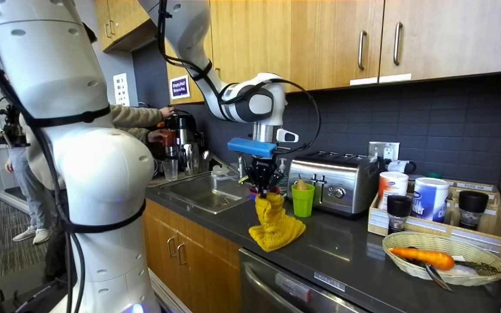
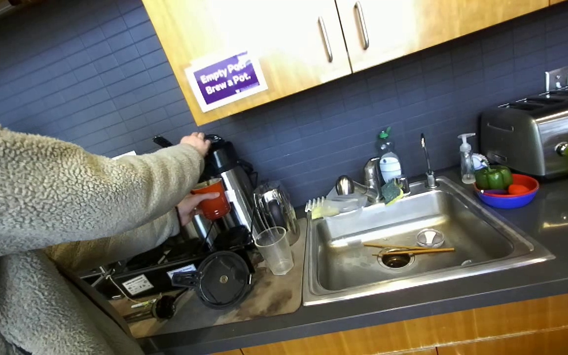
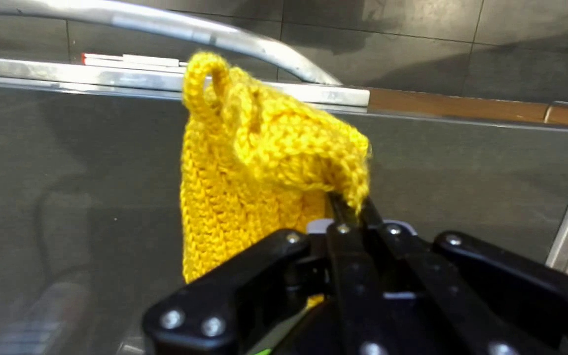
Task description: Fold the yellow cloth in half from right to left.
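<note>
You are pinching the yellow cloth (image 1: 276, 228) with the gripper (image 1: 262, 194): in the wrist view its fingers (image 3: 341, 209) are standing nearly together, holding a bunched bit of it between their tips. The gripped part is standing up above the dark counter (image 1: 342, 234), while the lower part is lying on it, near the front edge. A small loop (image 3: 193, 91) is sticking out at one end of the cloth. Near the cloth, a green cup (image 1: 302, 204) is standing upright beside the toaster (image 1: 342, 180), with a pear-shaped thing (image 1: 301, 186) poking out of its top. In an exterior view, a basket (image 1: 446, 242) holding a carrot (image 1: 433, 259) is sitting well apart from your cloth. The sink (image 2: 412, 282) is lying on the opposite side of the cloth, with two chopsticks (image 2: 427, 251) resting inside it. In both exterior views, a person (image 2: 67, 207) is holding a red cup (image 2: 217, 199) just beside a tall metal flask (image 2: 237, 185).
</note>
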Controlling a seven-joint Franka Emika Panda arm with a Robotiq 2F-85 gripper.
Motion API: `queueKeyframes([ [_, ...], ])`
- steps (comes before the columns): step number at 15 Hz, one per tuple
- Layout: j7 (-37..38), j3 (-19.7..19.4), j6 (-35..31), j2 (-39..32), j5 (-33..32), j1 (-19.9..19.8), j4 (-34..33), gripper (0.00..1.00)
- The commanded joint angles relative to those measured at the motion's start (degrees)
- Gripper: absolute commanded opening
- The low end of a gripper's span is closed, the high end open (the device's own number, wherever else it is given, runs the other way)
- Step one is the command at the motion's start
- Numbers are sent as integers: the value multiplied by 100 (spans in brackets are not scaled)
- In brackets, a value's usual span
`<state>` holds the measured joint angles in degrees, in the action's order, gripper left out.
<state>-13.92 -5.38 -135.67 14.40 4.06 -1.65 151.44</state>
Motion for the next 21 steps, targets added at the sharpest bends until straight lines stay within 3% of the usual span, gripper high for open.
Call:
queueKeyframes([
  [1,27,37,114,-142,148,112,-62,1],
  [12,32,225,269,-879,405,214,-470,1],
  [13,24,246,335,-966,429,217,-520,30],
  [15,13,289,426,-1098,451,206,-599,36],
  [21,59,307,659,-1213,368,124,-788,74],
])
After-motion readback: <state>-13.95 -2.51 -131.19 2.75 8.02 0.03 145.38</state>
